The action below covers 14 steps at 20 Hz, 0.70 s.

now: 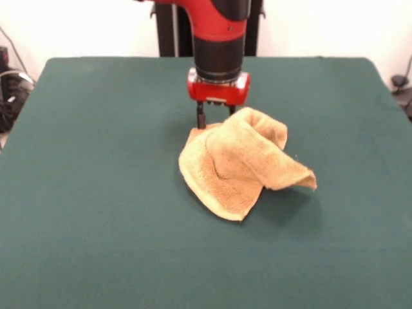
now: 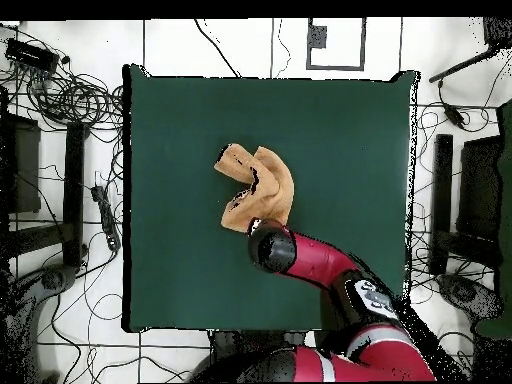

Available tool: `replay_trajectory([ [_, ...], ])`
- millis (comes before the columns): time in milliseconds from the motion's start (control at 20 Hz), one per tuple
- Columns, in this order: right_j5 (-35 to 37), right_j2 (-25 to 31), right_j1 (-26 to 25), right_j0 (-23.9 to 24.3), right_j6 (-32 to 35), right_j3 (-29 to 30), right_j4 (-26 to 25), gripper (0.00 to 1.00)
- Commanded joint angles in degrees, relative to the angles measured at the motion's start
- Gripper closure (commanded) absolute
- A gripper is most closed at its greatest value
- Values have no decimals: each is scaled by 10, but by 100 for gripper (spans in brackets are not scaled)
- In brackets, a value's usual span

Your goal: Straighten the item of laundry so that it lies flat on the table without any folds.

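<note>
Plainly, the small orange-tan terry-cloth towel is far from flat: it sits near the middle of the large dark green felt-covered table, bunched into a hump with one layer rolled over another and a corner jutting out toward the front view's right, seemingly lifted a little off the cloth. The red and black arm's gripper stands low at the towel's far edge, just behind the raised fold; one dark finger shows clearly beside the fabric and the other is half hidden by the hump, so I cannot tell whether the claw is wide, narrow, or already pinching cloth. From overhead the arm's wrist covers that same edge of the towel, which hides the contact there too. The main risk, as I judge it, is catching two layers at once: a pull would then drag the whole bundle across the table without opening it. A grip on the thick rolled fold rather than a true corner could also flip the cloth over itself and add creases. If the fingers close beside the hem instead of on it, they may merely nudge the towel away.
</note>
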State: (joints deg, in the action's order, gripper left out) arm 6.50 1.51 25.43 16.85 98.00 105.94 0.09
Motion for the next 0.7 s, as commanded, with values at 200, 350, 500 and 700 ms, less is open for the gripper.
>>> replay_trajectory([
  [200, -22, 1, -42, -57, 156, 47, 46, 0],
  [350, -41, -7, -52, -72, 202, 77, 79, 0],
  [500, -6, -24, -67, -85, 252, 117, 141, 0],
  [700, 9, -67, -83, -111, 251, 148, 175, 0],
])
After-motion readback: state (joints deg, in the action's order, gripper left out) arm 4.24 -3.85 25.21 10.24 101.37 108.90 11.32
